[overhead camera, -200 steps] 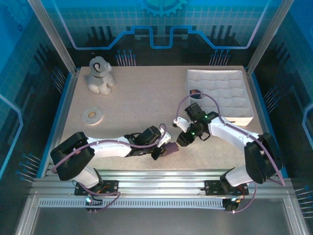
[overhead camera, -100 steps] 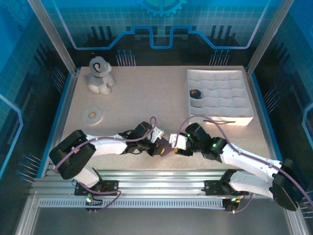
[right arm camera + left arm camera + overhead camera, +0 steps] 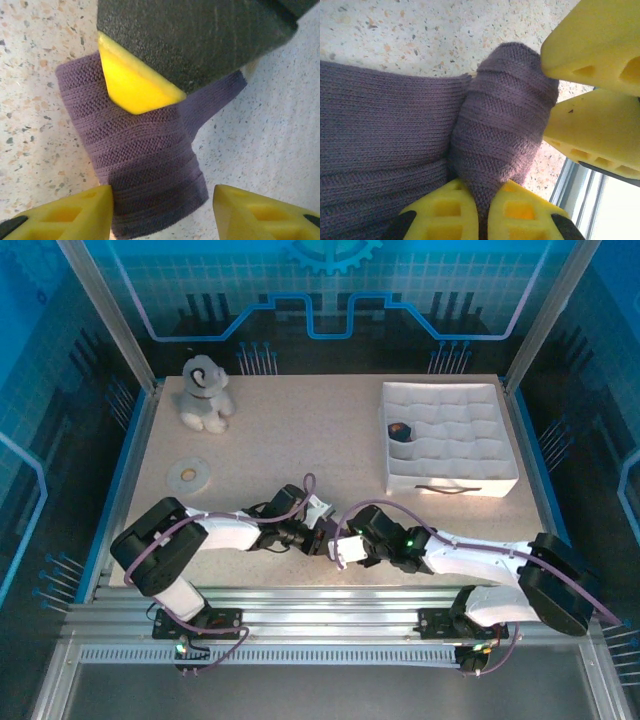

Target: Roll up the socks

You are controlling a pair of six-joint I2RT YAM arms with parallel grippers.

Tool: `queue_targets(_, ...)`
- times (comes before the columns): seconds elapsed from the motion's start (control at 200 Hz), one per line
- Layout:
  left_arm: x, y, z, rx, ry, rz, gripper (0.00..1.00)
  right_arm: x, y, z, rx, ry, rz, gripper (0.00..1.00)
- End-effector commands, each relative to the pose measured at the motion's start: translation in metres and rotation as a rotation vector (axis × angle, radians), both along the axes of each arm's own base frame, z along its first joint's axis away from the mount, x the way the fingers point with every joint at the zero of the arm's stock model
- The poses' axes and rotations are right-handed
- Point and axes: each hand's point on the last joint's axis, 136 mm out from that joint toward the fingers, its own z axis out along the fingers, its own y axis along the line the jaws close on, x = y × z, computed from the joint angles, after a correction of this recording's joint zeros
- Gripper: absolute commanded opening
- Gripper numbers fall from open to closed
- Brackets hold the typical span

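**Figure. Sock rolling: the second claw arrives at the bundle.**

The socks (image 3: 505, 125), a dark purple knit, lie on the desk (image 3: 280, 450) on the near side of the white tray (image 3: 500, 478), beyond its left near corner and towards the arm bases. The left claw (image 3: 481, 202) is pressed together on a fold of the knit. A thick, bunched lobe stands up from that pinch, and a flat length runs off beside it. The right claw (image 3: 162, 212) stands spread astride the lobe. One finger (image 3: 75, 212) lies just beside the fabric and the other is apart from it. In the left wrist view, one right finger touches the lobe's tip.

**Change.** A second earlier the right arm was raised and bent, close to the tray's near wall. It now lies low and stretched, farther from the tray, with its claw meeting the left claw over the socks. The left claw, with its pinch kept, has shifted slightly away from the tray. A tray compartment that the right arm's cable crossed earlier still shows a small dark bundle with an orange spot (image 3: 400, 430).

**Reading.** The roll appears begun but not finished. The right claw holds nothing as yet and seems placed to take the lobe so that the turning can go on.
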Motion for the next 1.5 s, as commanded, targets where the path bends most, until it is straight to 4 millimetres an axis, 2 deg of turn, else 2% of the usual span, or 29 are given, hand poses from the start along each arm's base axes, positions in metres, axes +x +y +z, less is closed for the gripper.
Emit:
queue_targets(0.0, -0.037, 0.027, -0.044, 0.134, 0.201, 0.001, 0.00, 0.008, 0.006, 0.002, -0.028, -0.082, 0.051, 0.55)
queue_targets(0.31, -0.034, 0.028, -0.044, 0.117, 0.235, 0.006, 0.00, 0.003, 0.009, -0.005, -0.061, -0.080, 0.097, 0.55)
queue_targets(0.66, -0.034, 0.030, -0.045, 0.104, 0.269, 0.015, 0.00, -0.011, -0.009, 0.003, -0.094, -0.085, 0.107, 0.57)
queue_targets(0.811, -0.034, 0.030, -0.045, 0.100, 0.274, 0.014, 0.00, -0.011, -0.008, -0.004, -0.117, -0.077, 0.118, 0.58)
queue_targets(1.171, -0.034, 0.029, -0.042, 0.083, 0.280, 0.011, 0.00, -0.004, 0.006, -0.031, -0.166, -0.050, 0.122, 0.58)
queue_targets(1.236, -0.033, 0.030, -0.042, 0.081, 0.277, 0.016, 0.00, -0.004, 0.008, -0.032, -0.169, -0.049, 0.120, 0.52)
queue_targets(1.276, -0.032, 0.030, -0.041, 0.081, 0.276, 0.020, 0.00, -0.004, 0.010, -0.031, -0.167, -0.047, 0.116, 0.44)
queue_targets(1.316, -0.031, 0.031, -0.040, 0.082, 0.269, 0.024, 0.00, -0.006, 0.011, -0.029, -0.162, -0.036, 0.112, 0.30)
queue_targets(1.361, -0.028, 0.031, -0.037, 0.082, 0.256, 0.027, 0.00, -0.008, 0.013, -0.028, -0.157, -0.028, 0.111, 0.11)
queue_targets(1.401, -0.026, 0.032, -0.036, 0.085, 0.245, 0.032, 0.00, -0.011, 0.012, -0.028, -0.156, -0.029, 0.108, 0.00)
queue_targets(1.491, -0.021, 0.032, -0.029, 0.083, 0.211, 0.045, 0.04, -0.016, 0.007, -0.033, -0.182, -0.019, 0.095, 0.00)
